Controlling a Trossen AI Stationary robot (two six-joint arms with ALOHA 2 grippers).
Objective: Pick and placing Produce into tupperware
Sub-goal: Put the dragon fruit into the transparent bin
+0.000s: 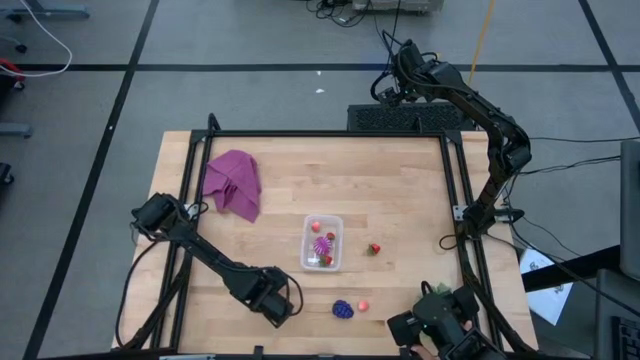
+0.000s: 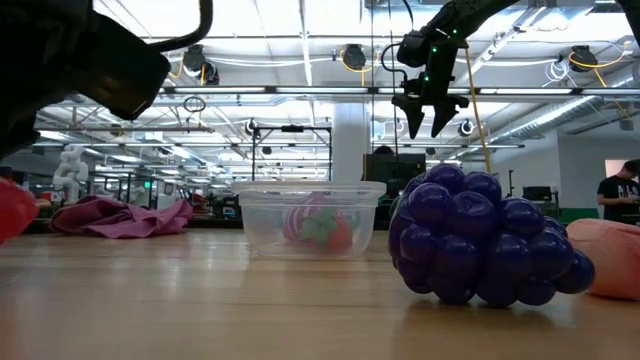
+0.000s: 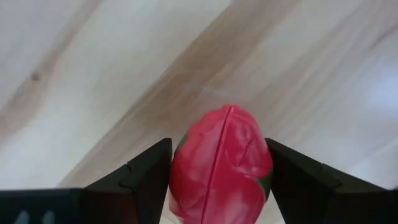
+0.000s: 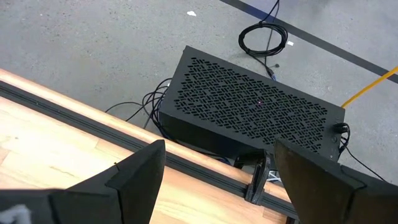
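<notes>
We judge the main risk to be the smooth, rounded red fruit (image 3: pixel 221 165) squirting out from between the fingers as the left gripper (image 3: pixel 219 177) lifts, since both pads only meet its bulging sides. That gripper is partly closed, pinching the fruit just above the wood, with the tupperware (image 1: pixel 322 243) off to its side. The right gripper (image 4: pixel 217 180) waits spread and empty, raised near the table's back edge.
</notes>
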